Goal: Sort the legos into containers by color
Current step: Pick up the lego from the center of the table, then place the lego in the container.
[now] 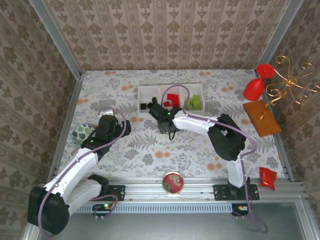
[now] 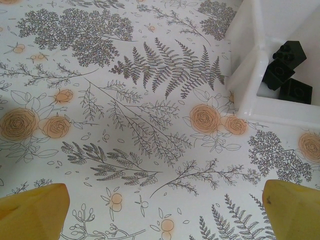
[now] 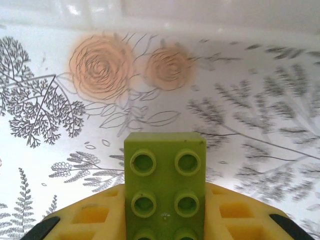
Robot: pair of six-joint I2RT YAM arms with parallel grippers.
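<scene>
While a lime-green lego (image 3: 165,170) is clamped in the right gripper (image 1: 168,124), jutting forward from its fingers, the white tray (image 3: 210,17) is seen just ahead; the left gripper (image 2: 165,212) is spread wide, with black legos (image 2: 287,70) binned ahead to its right.

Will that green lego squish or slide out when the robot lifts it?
Probably not squish: the green lego has crisp, straight edges, so it looks stiff. It seems light, being small between the yellow pads. Its smooth sides might slip a little, though flat faces should grip well.
</scene>
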